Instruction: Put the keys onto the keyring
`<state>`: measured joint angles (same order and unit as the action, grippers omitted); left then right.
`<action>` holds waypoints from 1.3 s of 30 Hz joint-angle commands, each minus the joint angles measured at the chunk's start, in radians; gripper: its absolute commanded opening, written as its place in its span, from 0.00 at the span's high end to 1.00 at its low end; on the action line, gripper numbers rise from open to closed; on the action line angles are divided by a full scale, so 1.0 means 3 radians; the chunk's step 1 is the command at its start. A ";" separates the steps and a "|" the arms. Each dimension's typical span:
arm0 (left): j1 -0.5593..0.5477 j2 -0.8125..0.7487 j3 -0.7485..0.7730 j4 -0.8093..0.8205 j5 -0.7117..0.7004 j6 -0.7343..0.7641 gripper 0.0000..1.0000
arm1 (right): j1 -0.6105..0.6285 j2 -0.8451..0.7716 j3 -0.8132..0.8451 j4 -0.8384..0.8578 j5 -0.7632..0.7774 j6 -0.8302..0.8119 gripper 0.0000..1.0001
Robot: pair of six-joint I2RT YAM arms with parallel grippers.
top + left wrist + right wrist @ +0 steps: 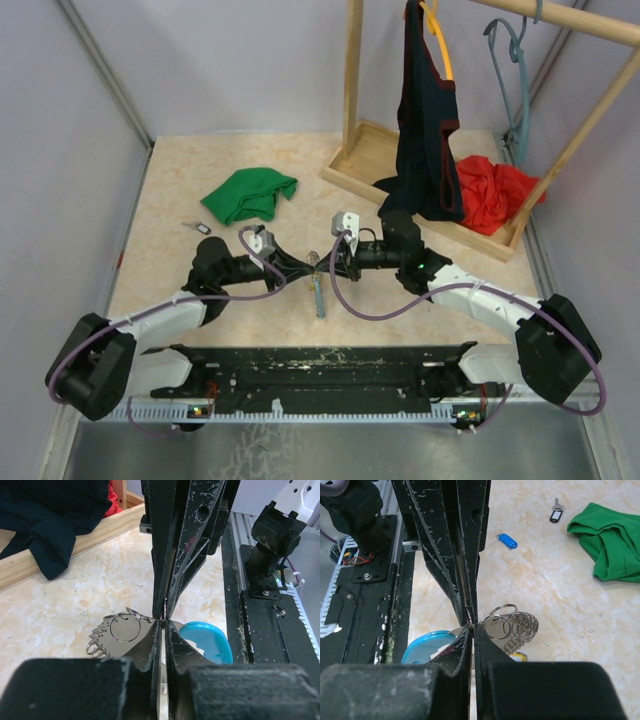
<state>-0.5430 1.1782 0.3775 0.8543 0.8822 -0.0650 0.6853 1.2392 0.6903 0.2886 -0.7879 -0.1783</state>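
Left end effector: clenched, tips nose to nose with right end effector over mid surface. Right end effector: also clenched. Both appear to nip a thin wire of the keyring; contact pt too small to confirm. Keyring coils sit just beside the tips, with its blue tab on the opp. side, toward the arm bases. Blue-tag key and dark-tag key lie loose on the surface, well apart from the keyring. Green cloth lies further back-left.
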 commanded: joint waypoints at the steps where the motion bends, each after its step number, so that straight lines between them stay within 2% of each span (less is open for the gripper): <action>1: -0.0006 0.0047 0.0098 0.0103 0.0073 -0.0044 0.97 | 0.0042 0.0006 0.0196 0.0198 -0.0176 0.0026 1.00; 6: -0.0005 -0.0099 0.0054 -0.0096 -0.0136 -0.0050 1.00 | 0.0042 -0.0047 0.0237 0.0009 -0.0031 -0.0049 0.98; 10: -0.0005 -0.0433 -0.0020 -0.0574 -0.0572 0.0024 1.00 | 0.0042 -0.0110 0.0225 -0.0020 0.0090 -0.0038 0.83; 18: -0.0006 -0.1093 -0.0126 -0.1205 -0.1380 -0.0058 1.00 | 0.0042 0.0051 0.0326 -0.0200 0.0649 -0.0002 0.65; 30: -0.0008 -0.1566 0.0177 -0.2462 -0.2358 -0.0204 1.00 | 0.0043 0.1027 0.0804 -0.0590 0.1335 0.0190 0.62; 39: -0.0010 -0.1581 0.0193 -0.2668 -0.2693 -0.0269 1.00 | 0.0042 0.1507 0.0875 -0.0639 0.1284 0.0128 0.64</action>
<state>-0.5442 0.7158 0.4000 0.0818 0.1390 -0.1303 0.6872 1.6444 0.8928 0.0830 -0.4011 -0.1329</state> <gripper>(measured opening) 0.007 0.367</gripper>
